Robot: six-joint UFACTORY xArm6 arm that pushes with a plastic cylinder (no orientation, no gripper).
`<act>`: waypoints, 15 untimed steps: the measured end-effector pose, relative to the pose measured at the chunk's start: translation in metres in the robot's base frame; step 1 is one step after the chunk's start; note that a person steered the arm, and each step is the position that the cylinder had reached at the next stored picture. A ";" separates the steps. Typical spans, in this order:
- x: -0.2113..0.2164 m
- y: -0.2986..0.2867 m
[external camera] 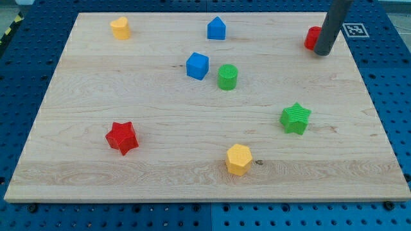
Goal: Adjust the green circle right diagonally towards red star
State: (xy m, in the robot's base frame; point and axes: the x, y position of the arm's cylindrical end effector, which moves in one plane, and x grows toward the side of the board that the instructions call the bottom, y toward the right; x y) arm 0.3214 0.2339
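The green circle (pixel 227 77) is a short green cylinder just above the board's middle, right beside a blue cube (pixel 198 65) on its left. The red star (pixel 122 137) lies at the lower left. My tip (pixel 322 52) is at the upper right of the board, far to the right of the green circle. The rod covers part of a red block (pixel 312 37) whose shape I cannot make out.
A yellow block (pixel 120 28) sits at the upper left and a blue house-shaped block (pixel 217 28) at the top middle. A green star (pixel 295 118) lies at the right and a yellow hexagon (pixel 238 159) at the bottom middle. The wooden board (pixel 83 83) rests on a blue pegboard.
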 end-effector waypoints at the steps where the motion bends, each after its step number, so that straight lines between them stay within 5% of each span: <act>1: 0.000 -0.010; 9: -0.026 -0.045; 12: -0.036 -0.007; 15: 0.016 -0.007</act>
State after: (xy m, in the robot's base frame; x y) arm 0.3378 0.2273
